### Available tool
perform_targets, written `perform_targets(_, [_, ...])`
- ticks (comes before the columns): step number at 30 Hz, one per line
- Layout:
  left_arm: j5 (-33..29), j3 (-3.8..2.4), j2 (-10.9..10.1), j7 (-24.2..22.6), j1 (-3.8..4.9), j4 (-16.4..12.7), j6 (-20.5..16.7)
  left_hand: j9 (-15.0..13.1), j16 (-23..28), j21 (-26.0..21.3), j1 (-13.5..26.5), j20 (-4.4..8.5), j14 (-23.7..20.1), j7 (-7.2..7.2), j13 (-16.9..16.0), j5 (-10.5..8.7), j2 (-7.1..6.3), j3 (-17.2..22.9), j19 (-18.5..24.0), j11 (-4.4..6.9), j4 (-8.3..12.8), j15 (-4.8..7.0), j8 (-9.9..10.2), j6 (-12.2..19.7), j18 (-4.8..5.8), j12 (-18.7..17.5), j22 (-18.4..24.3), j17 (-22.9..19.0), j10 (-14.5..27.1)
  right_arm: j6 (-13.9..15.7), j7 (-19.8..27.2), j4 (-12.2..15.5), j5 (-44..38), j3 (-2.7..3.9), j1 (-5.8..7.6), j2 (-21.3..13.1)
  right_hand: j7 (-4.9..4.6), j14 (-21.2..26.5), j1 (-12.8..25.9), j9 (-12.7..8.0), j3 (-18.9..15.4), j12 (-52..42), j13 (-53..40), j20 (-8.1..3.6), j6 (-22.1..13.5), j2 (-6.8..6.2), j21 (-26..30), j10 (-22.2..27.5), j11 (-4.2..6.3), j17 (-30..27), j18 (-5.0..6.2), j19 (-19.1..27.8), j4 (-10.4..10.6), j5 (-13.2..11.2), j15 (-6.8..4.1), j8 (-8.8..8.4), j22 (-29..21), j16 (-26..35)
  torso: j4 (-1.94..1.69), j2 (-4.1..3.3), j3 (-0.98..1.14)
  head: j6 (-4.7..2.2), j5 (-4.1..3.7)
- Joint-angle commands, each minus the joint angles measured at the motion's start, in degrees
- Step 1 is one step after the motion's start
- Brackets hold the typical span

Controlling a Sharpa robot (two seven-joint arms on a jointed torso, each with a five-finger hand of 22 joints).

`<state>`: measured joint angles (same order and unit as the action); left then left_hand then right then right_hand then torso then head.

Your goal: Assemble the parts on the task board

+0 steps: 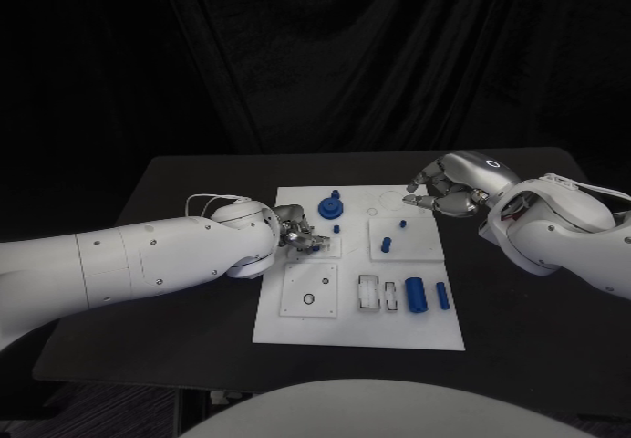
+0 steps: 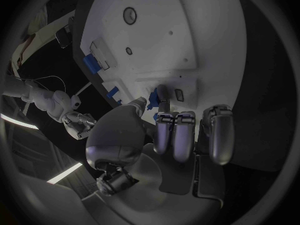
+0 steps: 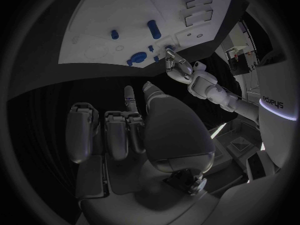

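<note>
The white task board [image 1: 296, 324] lies in the middle of the black table [image 1: 171, 182], its long sides running from the near edge toward the far edge. The left hand [image 1: 297, 230] rests over the board's left edge, about halfway along, its fingers [image 2: 164, 96] curled down toward a small blue piece [image 2: 152, 100] at the fingertips; whether it actually grips that piece cannot be told. Just beyond it, near the board's far edge, stands a blue knobbed part [image 1: 330, 204], with a small blue peg [image 1: 336, 229] beside the hand. A short blue pin [image 1: 387, 244] stands right of the board's middle. Toward the near right corner lie a large blue cylinder [image 1: 416, 295] and a thinner blue rod [image 1: 442, 296], side by side next to two rectangular slots [image 1: 378, 294]. The right hand [image 1: 445, 192] hovers above the board's far right corner, fingers loosely curled and holding nothing
</note>
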<state>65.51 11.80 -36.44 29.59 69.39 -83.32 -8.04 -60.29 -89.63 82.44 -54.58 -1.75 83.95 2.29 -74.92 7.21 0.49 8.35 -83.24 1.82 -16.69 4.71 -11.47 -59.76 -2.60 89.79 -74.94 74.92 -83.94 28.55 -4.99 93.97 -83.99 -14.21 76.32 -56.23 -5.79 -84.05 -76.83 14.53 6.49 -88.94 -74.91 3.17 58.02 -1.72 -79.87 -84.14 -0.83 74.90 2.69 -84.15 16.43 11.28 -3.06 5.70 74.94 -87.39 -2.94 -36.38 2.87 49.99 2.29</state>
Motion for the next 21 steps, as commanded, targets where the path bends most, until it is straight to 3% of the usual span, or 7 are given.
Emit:
perform_targets(1, [-0.4, 0.30, -0.2, 0.1, -0.50, 0.3, 1.3, 0.0, -0.4, -0.4, 0.8, -0.30, 6.1, 0.21, -15.1, -0.58, 0.12, -0.9, 0.1, -0.33, 0.0, -0.33, 0.3, 0.1, -0.24, 0.2, -6.4, 15.1, -6.1, -0.6, -1.1, 0.1, -0.1, 0.04, -0.17, -0.1, 0.13, -5.1, -0.2, 0.0, 0.4, 0.3, -13.5, 0.29, 0.3, 0.24, 0.3, -4.6, -0.22, 11.3, -0.21, -1.6, -0.1, 0.4, 0.26, -0.30, 11.8, 0.4, 0.00, -0.02, -0.01, 0.01, 0.05])
perform_targets(11, [-0.4, 0.30, -0.6, -0.5, -0.51, 0.3, 0.1, 0.0, -0.4, -0.4, 1.8, -0.36, 6.1, 0.25, -15.1, -0.79, 0.82, -2.2, 0.1, -0.38, -0.1, -0.38, 0.5, 0.0, -0.25, 0.2, -6.4, 15.1, -6.1, -0.6, -1.2, 0.1, -0.1, 0.04, -0.18, -0.2, 0.12, -5.1, -0.3, -0.1, 0.4, 0.3, -13.5, 0.27, 0.4, 0.19, 0.4, -4.6, -0.23, 11.2, -0.20, -1.6, -0.1, 0.7, 0.25, -0.34, 11.8, 0.4, 0.03, -0.02, -0.01, 0.01, 0.05])
perform_targets(14, [-0.4, 0.30, -0.7, -1.0, -0.51, 0.3, -0.7, -1.0, -0.4, -0.1, 5.8, -0.29, 6.1, -0.03, -15.1, -1.24, 3.15, -5.0, -0.3, -0.21, -0.2, -0.30, -0.1, -1.1, -0.14, 0.2, -7.0, 15.1, -6.1, -0.6, -1.2, 0.1, -0.1, 0.04, -0.18, -0.2, 0.12, -5.1, -0.3, -0.1, 0.4, 0.3, -13.5, 0.27, 0.4, 0.19, 0.4, -4.6, -0.23, 11.2, -0.20, -1.6, -0.1, 0.7, 0.25, -0.34, 11.8, 0.4, 0.02, -0.03, 0.00, 0.01, 0.05])
perform_targets(15, [-0.4, 0.30, -0.7, -1.1, -0.51, 0.3, -0.8, -1.1, -0.4, -0.1, 5.9, -0.30, 6.1, -0.05, -15.1, -1.22, 3.26, -5.1, -0.3, -0.19, -0.2, -0.26, -0.2, -1.2, -0.12, 0.2, -7.0, 15.1, -6.1, -0.6, -1.2, 0.1, -0.1, 0.04, -0.18, -0.2, 0.12, -5.1, -0.3, -0.1, 0.4, 0.3, -13.5, 0.27, 0.4, 0.19, 0.4, -4.6, -0.23, 11.2, -0.20, -1.6, -0.1, 0.7, 0.25, -0.34, 11.8, 0.4, 0.01, -0.04, 0.00, 0.01, 0.04])
perform_targets(21, [-0.4, 0.30, -0.7, -1.6, -0.51, 0.4, -1.1, -7.4, -0.4, 0.0, 4.9, 0.18, 6.1, -0.74, -15.1, 2.12, 5.41, -7.9, -0.5, 0.42, -0.1, 0.26, -3.7, -0.9, -0.07, 0.2, -7.4, 15.1, -6.1, -0.6, -1.3, 0.1, -0.1, 0.04, -0.18, -0.2, 0.11, -5.1, -0.3, -0.1, 0.4, 0.4, -13.4, 0.27, 0.4, 0.21, 0.5, -4.5, -0.23, 11.2, -0.18, -1.6, -0.1, 0.7, 0.25, -0.35, 11.8, 0.4, 0.00, -0.02, 0.01, 0.01, 0.04])
